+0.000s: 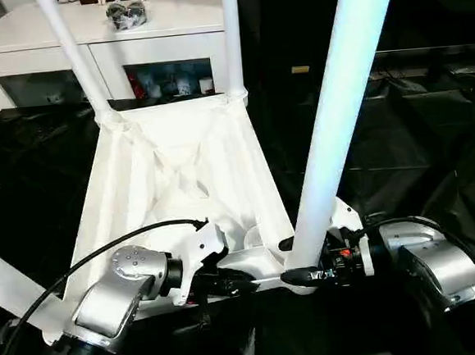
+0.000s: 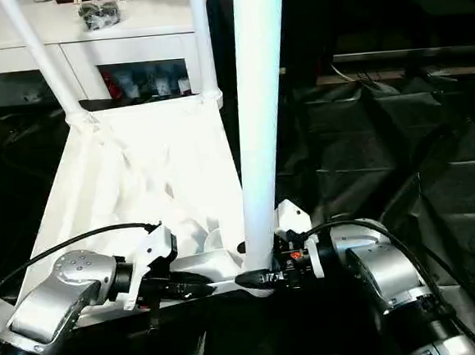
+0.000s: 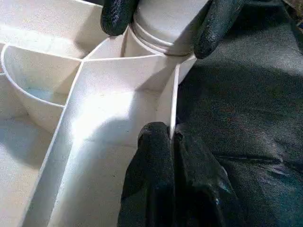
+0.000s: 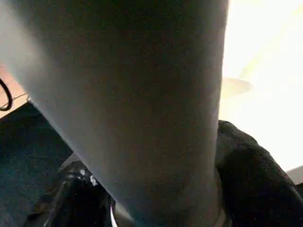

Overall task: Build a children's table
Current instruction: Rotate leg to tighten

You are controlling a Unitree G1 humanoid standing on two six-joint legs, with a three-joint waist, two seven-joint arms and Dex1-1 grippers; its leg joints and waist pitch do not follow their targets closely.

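The white tabletop (image 1: 180, 174) lies upside down with its ribbed underside up. Two white legs (image 1: 76, 54) (image 1: 232, 38) stand in its far corner sockets. A third leg (image 1: 7, 286) slants past the near left corner. The near right leg (image 1: 339, 112) stands upright in its socket. My right gripper (image 1: 295, 262) clasps this leg at its base, one black finger (image 3: 118, 16) on each side, touching it. My left gripper (image 3: 170, 135) is shut on the thin rim wall (image 3: 174, 94) of the tabletop, just beside that socket.
A white cabinet (image 1: 87, 41) with glass doors stands behind the tabletop, with a small dark bundle (image 1: 126, 15) on top. Black sheeting (image 1: 416, 147) covers the floor to the right and around the tabletop.
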